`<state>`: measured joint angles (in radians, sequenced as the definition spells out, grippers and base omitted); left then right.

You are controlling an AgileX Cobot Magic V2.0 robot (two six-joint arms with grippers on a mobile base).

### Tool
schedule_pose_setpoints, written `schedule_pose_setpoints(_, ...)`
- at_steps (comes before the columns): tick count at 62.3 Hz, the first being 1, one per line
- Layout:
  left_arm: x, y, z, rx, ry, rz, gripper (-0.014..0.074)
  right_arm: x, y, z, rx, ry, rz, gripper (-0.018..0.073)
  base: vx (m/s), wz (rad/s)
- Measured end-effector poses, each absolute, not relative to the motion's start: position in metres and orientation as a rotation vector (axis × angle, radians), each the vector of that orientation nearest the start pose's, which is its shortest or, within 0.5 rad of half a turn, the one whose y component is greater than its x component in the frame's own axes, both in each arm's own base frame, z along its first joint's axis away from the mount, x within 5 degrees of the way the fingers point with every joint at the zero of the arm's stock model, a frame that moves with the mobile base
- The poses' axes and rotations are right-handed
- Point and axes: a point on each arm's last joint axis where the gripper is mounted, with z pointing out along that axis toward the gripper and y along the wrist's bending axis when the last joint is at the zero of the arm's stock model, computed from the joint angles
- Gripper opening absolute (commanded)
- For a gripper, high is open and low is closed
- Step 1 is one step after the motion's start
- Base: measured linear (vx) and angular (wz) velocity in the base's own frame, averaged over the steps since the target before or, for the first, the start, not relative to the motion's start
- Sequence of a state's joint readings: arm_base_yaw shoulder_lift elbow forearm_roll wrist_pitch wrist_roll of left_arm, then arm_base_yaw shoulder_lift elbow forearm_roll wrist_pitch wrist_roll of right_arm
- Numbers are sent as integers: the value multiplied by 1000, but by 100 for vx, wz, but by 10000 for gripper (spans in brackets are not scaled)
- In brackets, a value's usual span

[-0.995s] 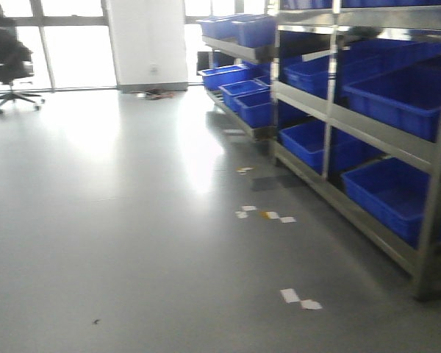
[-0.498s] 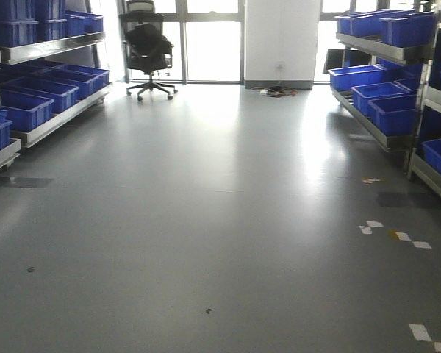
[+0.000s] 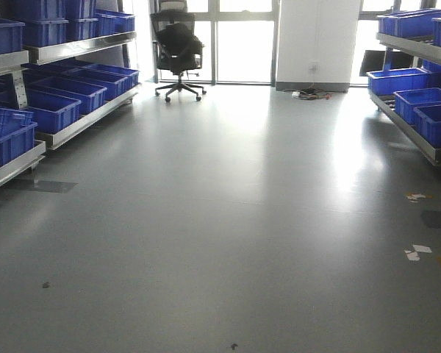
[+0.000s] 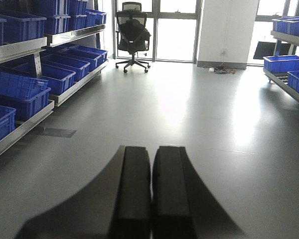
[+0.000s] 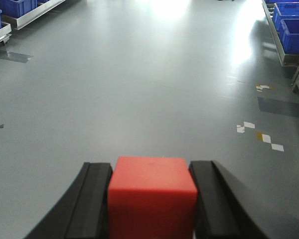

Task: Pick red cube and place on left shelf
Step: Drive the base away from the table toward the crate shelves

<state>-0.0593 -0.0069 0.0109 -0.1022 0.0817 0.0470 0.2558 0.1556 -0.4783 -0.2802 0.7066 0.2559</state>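
Observation:
The red cube (image 5: 152, 196) fills the bottom of the right wrist view, clamped between the two black fingers of my right gripper (image 5: 152, 169), which is shut on it above the grey floor. My left gripper (image 4: 151, 152) is shut with its pads pressed together and nothing between them. The left shelf (image 3: 70, 48) runs along the left side of the room, a steel rack loaded with blue crates (image 3: 55, 109). It also shows in the left wrist view as the left shelf (image 4: 20, 50). Neither gripper shows in the front view.
Another steel rack with blue crates (image 3: 419, 95) lines the right side. A black office chair (image 3: 178, 50) stands by the far windows next to a white pillar (image 3: 314, 40). White and yellow tape scraps (image 3: 419, 254) lie on the floor at right.
The front view has swung left: the right rack slid out toward the right edge, and the left shelf came into view and the chair shifted rightward.

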Motion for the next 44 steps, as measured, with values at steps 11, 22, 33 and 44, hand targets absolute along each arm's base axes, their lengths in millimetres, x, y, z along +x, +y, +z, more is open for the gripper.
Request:
schedule_pose_setpoints(11, 56, -4, 202, 10, 1570, -96, 102, 37, -7, 300, -73, 1842, 40, 52, 46, -3)
schedule_pose_setpoints(22, 56, -4, 202, 10, 1570, -96, 102, 37, -7, 300, -73, 1842, 40, 52, 51, -7)
schedule_pose_setpoints(33, 56, -4, 202, 10, 1570, -96, 102, 37, -7, 300, -73, 1842, 40, 52, 55, -6)
schedule_pose_setpoints(44, 56, -4, 202, 10, 1570, -96, 102, 37, -7, 300, -69, 1841, 38, 52, 58, -4)
